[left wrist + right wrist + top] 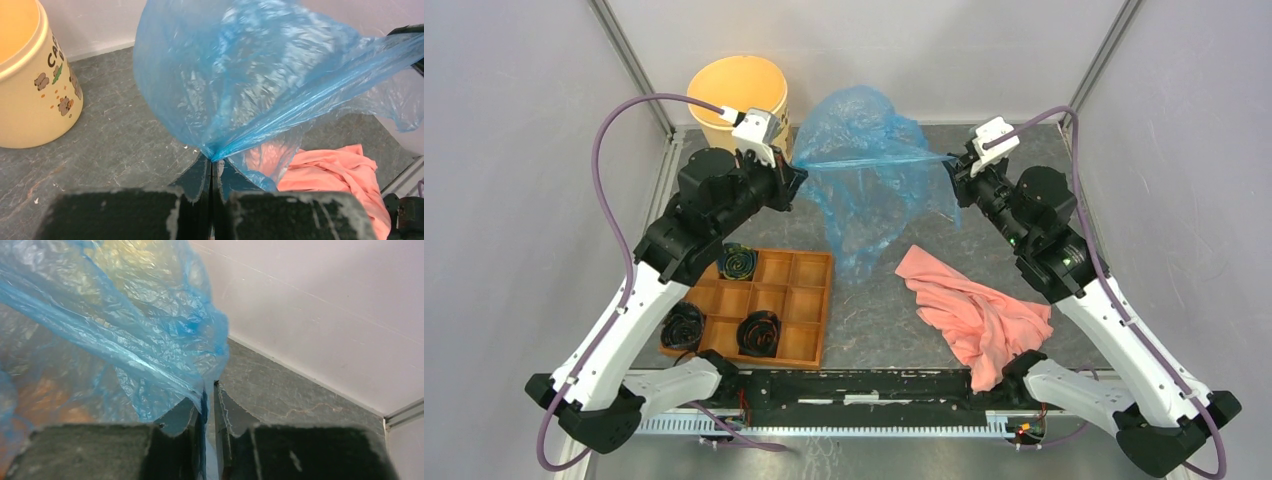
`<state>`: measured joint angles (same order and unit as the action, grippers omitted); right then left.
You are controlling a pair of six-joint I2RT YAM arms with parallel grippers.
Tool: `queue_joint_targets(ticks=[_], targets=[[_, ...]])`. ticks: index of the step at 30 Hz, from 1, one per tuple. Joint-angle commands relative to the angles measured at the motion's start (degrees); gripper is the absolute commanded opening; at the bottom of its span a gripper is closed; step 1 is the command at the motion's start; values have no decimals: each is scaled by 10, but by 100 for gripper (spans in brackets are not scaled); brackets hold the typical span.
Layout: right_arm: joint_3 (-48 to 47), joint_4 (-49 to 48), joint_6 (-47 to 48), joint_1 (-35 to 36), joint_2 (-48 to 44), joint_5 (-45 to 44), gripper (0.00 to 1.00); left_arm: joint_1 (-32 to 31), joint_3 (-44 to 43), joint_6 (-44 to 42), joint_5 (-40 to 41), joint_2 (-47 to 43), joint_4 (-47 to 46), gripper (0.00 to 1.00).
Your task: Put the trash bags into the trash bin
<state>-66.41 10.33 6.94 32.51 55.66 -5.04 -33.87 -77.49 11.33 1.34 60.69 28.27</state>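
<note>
1. The left arm rises from 7 o'clock, elbow bent, reaching toward 1 o'clock; the left hand (792, 170) (211, 162) is pinched tight on an edge of the thin translucent light-blue plastic bag (869, 170) (240, 75) (125, 315)
2. The right arm leans from 5 o'clock toward 11 o'clock; the right hand (951, 165) (210, 390) is clamped on the bag's opposite edge
3. The bag hangs stretched between both hands over the grey counter (874, 320)
4. The round tan-yellow bin (736, 95) (30, 90) stands at 11 o'clock, just beside the left hand

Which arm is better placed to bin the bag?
Probably left: the left gripper, shut on the trash bag, sits beside the trash bin; the right gripper pinches its far end.
</note>
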Motion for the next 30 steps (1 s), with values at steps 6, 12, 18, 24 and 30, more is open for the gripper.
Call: queue_joint_targets(ticks=[6,12,18,24,30], targets=[[27,23,15,0,-26,10,29,1,-68,-51,-140,20,-3,2],[7,54,76,0,-16,137,86,1,-73,-66,-194,47,16,2],[-26,48,128,16,45,223,98,1,-93,-91,-234,80,63,2],[-61,42,163,39,102,333,98,0,-121,-110,-269,100,120,2],[-19,-20,142,44,117,376,88,0,-122,-134,-312,99,142,2]])
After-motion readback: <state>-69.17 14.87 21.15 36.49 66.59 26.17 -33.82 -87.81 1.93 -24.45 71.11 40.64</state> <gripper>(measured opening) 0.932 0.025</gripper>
